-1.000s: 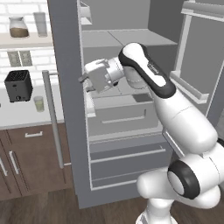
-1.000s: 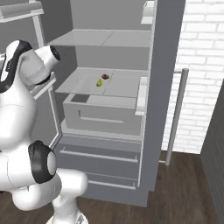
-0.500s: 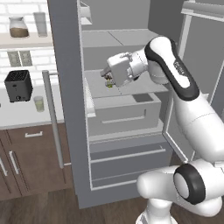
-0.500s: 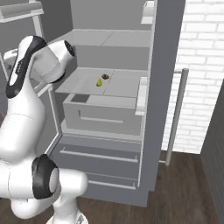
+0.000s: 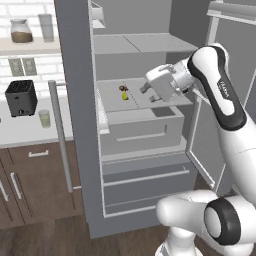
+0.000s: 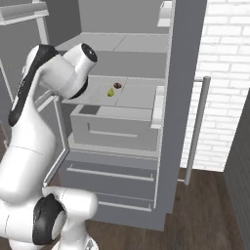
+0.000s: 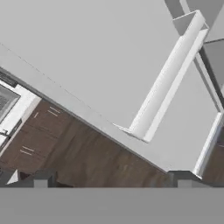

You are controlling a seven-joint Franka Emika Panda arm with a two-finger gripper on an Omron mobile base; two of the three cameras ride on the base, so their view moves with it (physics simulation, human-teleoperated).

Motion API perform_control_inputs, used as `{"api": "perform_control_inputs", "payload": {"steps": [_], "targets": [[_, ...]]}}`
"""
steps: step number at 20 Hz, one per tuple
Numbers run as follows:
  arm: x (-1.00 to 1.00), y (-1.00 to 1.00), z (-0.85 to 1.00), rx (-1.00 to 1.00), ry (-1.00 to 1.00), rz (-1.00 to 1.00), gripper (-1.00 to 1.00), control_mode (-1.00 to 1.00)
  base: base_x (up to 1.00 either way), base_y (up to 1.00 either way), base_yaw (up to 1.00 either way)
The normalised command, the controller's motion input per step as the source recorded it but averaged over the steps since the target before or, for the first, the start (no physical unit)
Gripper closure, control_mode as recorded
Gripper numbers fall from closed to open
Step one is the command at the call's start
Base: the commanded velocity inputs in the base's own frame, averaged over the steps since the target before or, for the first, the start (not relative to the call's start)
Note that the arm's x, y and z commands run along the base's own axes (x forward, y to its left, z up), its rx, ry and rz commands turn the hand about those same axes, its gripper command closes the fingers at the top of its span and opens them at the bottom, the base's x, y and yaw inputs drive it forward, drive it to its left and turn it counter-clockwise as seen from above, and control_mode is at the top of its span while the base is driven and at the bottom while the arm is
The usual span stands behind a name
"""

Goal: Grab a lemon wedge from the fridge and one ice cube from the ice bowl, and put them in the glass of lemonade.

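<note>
The left base view takes in the counter beside the fridge [image 5: 75, 100], with a toaster [image 5: 21, 97] and the glass of lemonade [image 5: 45, 118]; the right base view gives a brick wall [image 6: 227, 73] instead. The arm bends in between the open doors, and the gripper [image 5: 146, 93] hangs in front of the middle shelf [image 5: 112, 95], jaws spread wide with nothing in them. The lemon wedge [image 5: 125, 96] lies on that shelf beside a small dark item [image 6: 117, 85], well off to the side of the fingers.
</note>
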Motion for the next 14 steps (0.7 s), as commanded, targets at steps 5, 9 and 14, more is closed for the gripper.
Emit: {"api": "perform_control_inputs", "payload": {"steps": [5,9,14], "targets": [[-0.35,-0.71,-0.30,-0.25,-0.06,-0.39,-1.00,-1.00,0.00,0.00,0.00],[-0.31,-0.49,-0.38,-0.30,-0.06,-0.45,-1.00,-1.00,0.00,0.00,0.00],[-0.04,-0.25,-0.07,-0.35,0.05,-0.45,-1.00,-1.00,0.00,0.00,0.00]]}}
